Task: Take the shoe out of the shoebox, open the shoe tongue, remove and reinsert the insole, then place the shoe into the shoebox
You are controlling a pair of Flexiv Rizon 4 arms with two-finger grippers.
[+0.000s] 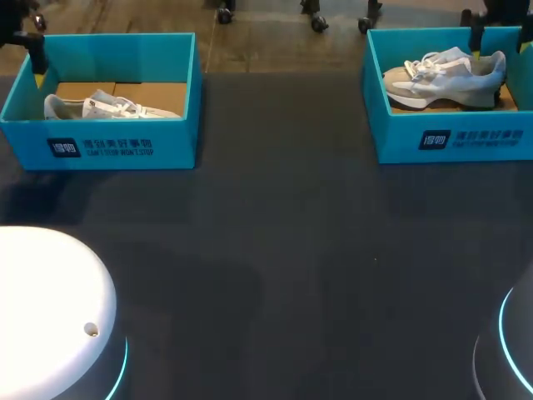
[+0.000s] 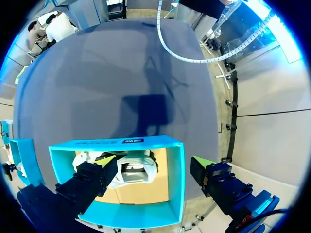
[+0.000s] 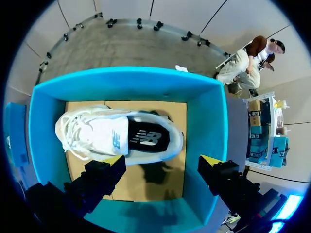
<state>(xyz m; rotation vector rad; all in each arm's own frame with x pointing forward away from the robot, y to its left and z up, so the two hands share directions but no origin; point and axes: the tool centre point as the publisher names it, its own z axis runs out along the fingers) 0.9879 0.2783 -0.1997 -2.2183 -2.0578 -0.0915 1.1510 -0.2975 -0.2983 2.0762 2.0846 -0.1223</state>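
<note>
Shoe (image 3: 116,136) lies inside the right shoebox (image 3: 126,77), sole down on the cardboard floor, its laces loose over the tongue; it is not yet lifted out, so we judge the task to be at its first step. Our right fingers (image 3: 111,164) hang above that shoebox, spread wide and holding nothing; one tip is over the floor just beside the shoe's side, the other between the shoe's heel and the box's wall. Well apart from the right shoebox, across the bare dark desk (image 1: 275,233), stands the left shoebox (image 2: 116,141) with a second shoe (image 2: 131,172) in it; our left fingers (image 2: 99,167) hover there, equally wide apart and empty, one tip above that shoe, the other outside the wall.

The main risk, as we see it, is this straddle. If the left arm went straight down, one finger would strike the rim, or the pair would close on the cardboard wall and not on the shoe; the fingers need to shift inward first. The boxes look light and nothing pins them down, so a shoe caught on a wall could drag its box across the desk or tip it. The loose laces could also loop over a fingertip; a pinch on the soft upper alone might let the shoe swing or slip.
</note>
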